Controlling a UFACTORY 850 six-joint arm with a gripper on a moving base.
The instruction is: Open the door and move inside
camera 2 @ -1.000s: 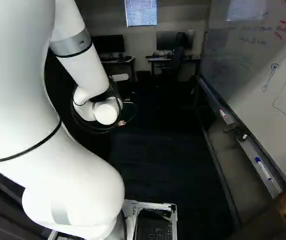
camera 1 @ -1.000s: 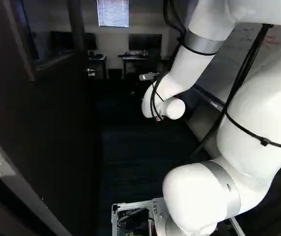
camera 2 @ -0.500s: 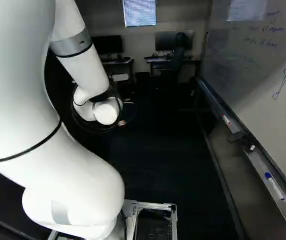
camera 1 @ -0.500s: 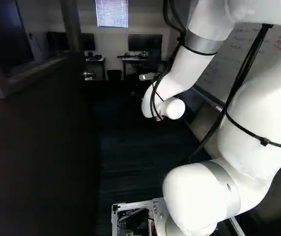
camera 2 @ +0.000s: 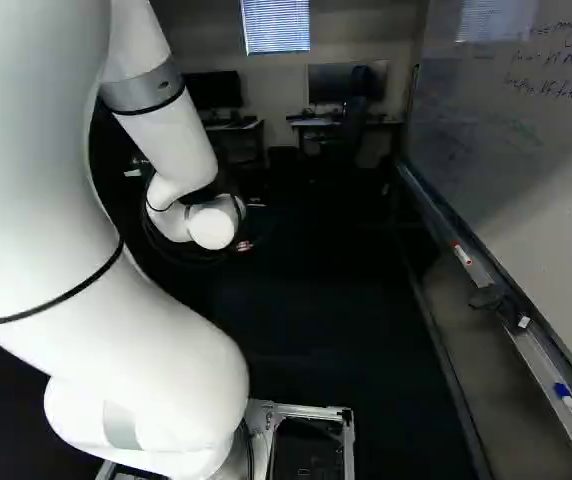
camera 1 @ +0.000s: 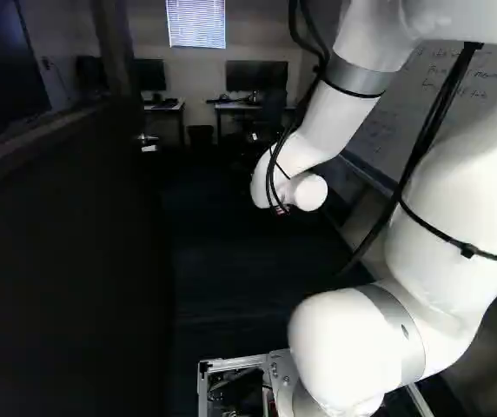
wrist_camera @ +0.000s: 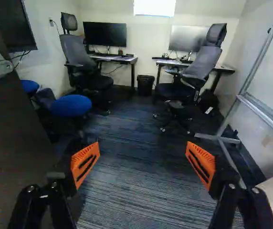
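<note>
Door (camera 1: 66,278) standing open along the left of the left base view, its handle (camera 1: 147,142) near the far edge
End effector (wrist_camera: 142,157) spread wide beside the door, 2 orange pads (wrist_camera: 85,162) well apart; ahead, across dark carpet (wrist_camera: 136,191), 2 high-backed chairs (wrist_camera: 207,62) near 2 tabletops (wrist_camera: 117,58) with monitors (wrist_camera: 105,34); whiteboard (camera 2: 526,130) on the side opposite the door

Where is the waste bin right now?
The waste bin stands on the floor by the far wall, between the two desks, straight ahead of the open gripper in the wrist view and left of the arm in the left base view.
</note>
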